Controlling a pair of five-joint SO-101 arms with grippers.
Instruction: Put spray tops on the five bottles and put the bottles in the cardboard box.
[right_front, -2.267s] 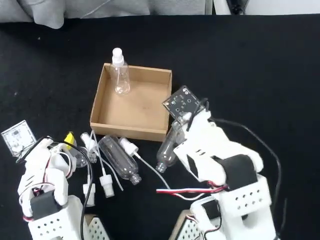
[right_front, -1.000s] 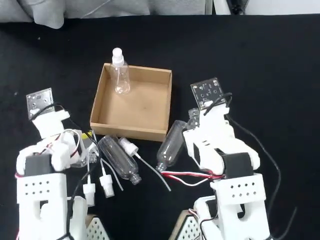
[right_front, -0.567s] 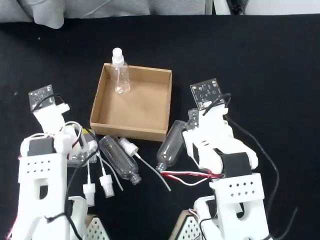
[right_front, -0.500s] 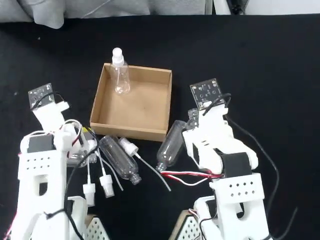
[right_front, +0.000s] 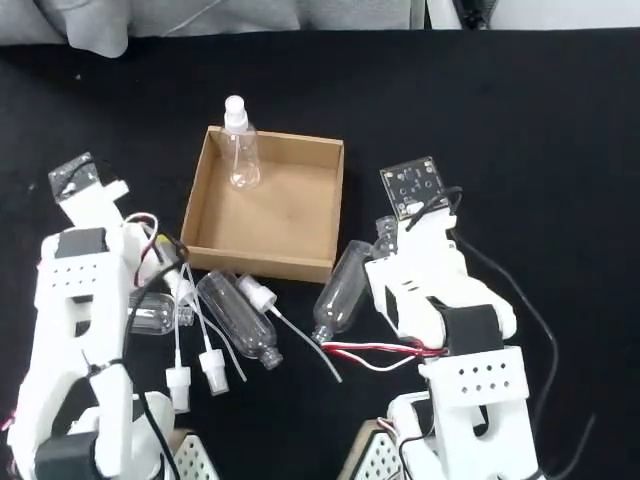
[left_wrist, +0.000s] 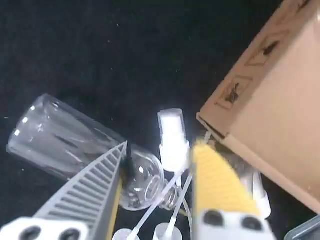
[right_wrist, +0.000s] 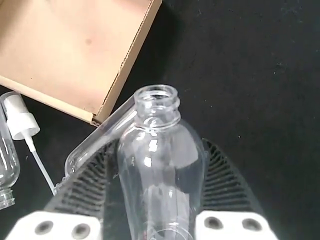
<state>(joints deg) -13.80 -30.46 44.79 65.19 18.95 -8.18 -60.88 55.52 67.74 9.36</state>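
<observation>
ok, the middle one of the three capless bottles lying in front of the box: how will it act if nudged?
Likely rolls: the bottle has a round body lying on its side on the table. Probably light, since it looks clear, empty and thin-walled. A push may also snag the spray tops, whose thin tubes lie right beside it.

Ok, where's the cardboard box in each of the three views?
High view: cardboard box mid-table, beyond both arms.
Left wrist view: the box's outer wall, beside a loose spray top.
Right wrist view: the box's inside, beyond the gripped bottle.
Shared landmark: spray tops lying along its near wall.
</observation>
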